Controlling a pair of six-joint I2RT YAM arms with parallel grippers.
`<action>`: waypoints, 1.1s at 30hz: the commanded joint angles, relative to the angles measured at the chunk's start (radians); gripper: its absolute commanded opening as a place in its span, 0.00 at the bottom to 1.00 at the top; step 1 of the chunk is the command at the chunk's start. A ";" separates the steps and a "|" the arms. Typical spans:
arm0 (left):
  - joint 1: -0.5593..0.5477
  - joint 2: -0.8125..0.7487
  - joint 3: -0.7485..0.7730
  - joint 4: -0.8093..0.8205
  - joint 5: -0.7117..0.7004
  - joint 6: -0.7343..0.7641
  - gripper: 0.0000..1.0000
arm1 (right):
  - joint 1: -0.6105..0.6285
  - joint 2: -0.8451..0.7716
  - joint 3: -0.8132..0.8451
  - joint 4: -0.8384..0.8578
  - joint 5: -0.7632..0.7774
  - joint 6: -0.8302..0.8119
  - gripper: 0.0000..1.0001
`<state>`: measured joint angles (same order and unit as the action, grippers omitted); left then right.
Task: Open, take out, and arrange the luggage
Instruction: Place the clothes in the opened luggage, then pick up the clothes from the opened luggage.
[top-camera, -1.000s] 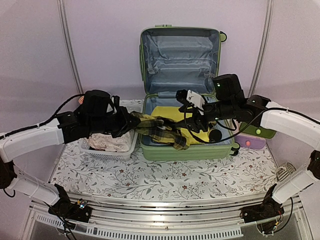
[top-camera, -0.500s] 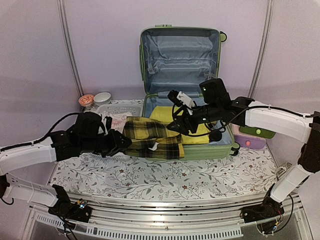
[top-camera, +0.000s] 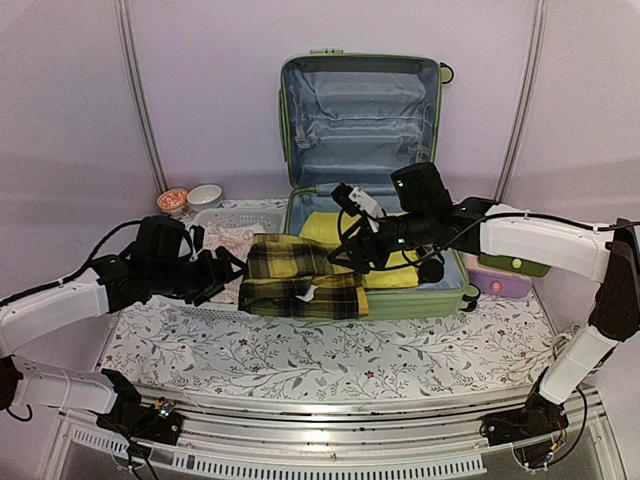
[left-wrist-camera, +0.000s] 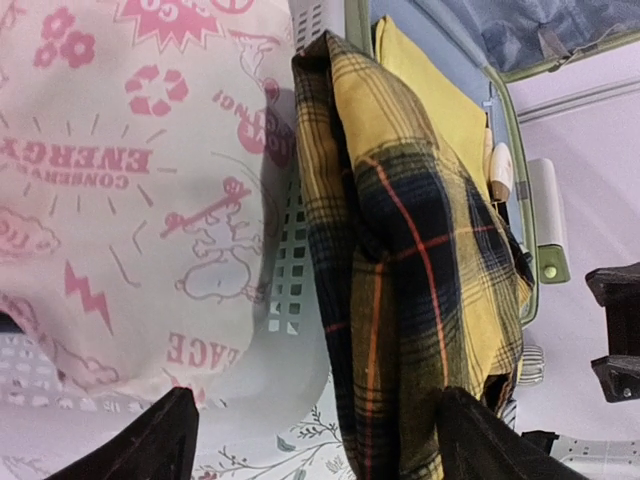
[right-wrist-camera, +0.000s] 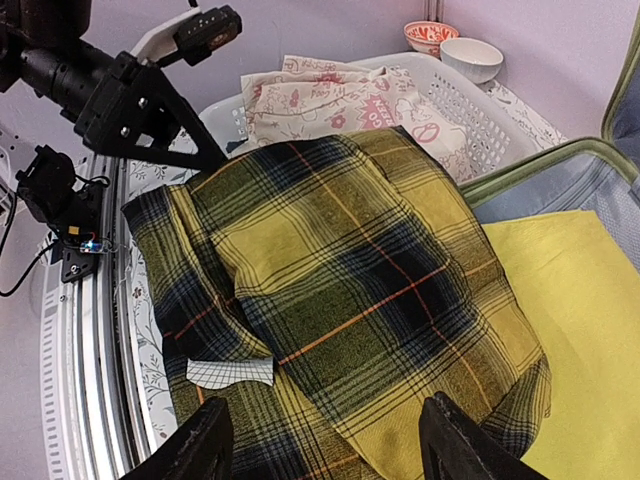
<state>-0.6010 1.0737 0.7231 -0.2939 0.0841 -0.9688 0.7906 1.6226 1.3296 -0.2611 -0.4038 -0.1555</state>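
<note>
The light-green luggage (top-camera: 420, 300) lies open at the back middle, its lid (top-camera: 360, 110) upright and a folded yellow cloth (top-camera: 325, 228) inside. A yellow-and-black plaid shirt (top-camera: 300, 282) is draped over its front-left edge onto the table. My left gripper (top-camera: 226, 272) is open just left of the shirt; in the left wrist view its gripper (left-wrist-camera: 320, 445) spans the shirt's edge (left-wrist-camera: 400, 250) without touching. My right gripper (top-camera: 350, 252) hovers open above the shirt (right-wrist-camera: 340, 290); nothing sits between its fingers (right-wrist-camera: 205, 445).
A white perforated basket (top-camera: 228, 216) holding a pink-printed cloth (left-wrist-camera: 130, 200) stands left of the luggage, under the shirt's left end. Two small bowls (top-camera: 205, 195) sit behind it. A white-green-purple box (top-camera: 505, 278) lies right of the luggage. Floral tablecloth (top-camera: 330, 360) covers the front.
The left gripper dragged the plaid shirt out of the luggage to the front left, then opened and drew back from it. The right arm shifted left over the shirt.
</note>
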 joint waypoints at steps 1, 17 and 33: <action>0.122 -0.013 -0.061 0.166 0.277 0.135 0.87 | -0.003 0.018 0.017 0.019 -0.024 0.034 0.65; 0.253 0.252 -0.070 0.496 0.707 0.013 0.84 | -0.004 0.018 0.025 -0.010 -0.024 0.011 0.65; 0.258 0.355 0.083 0.512 0.669 0.148 0.14 | -0.003 0.000 0.010 -0.032 0.007 0.009 0.65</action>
<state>-0.3580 1.4300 0.7097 0.3042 0.8093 -0.9543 0.7906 1.6485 1.3361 -0.2775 -0.4194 -0.1394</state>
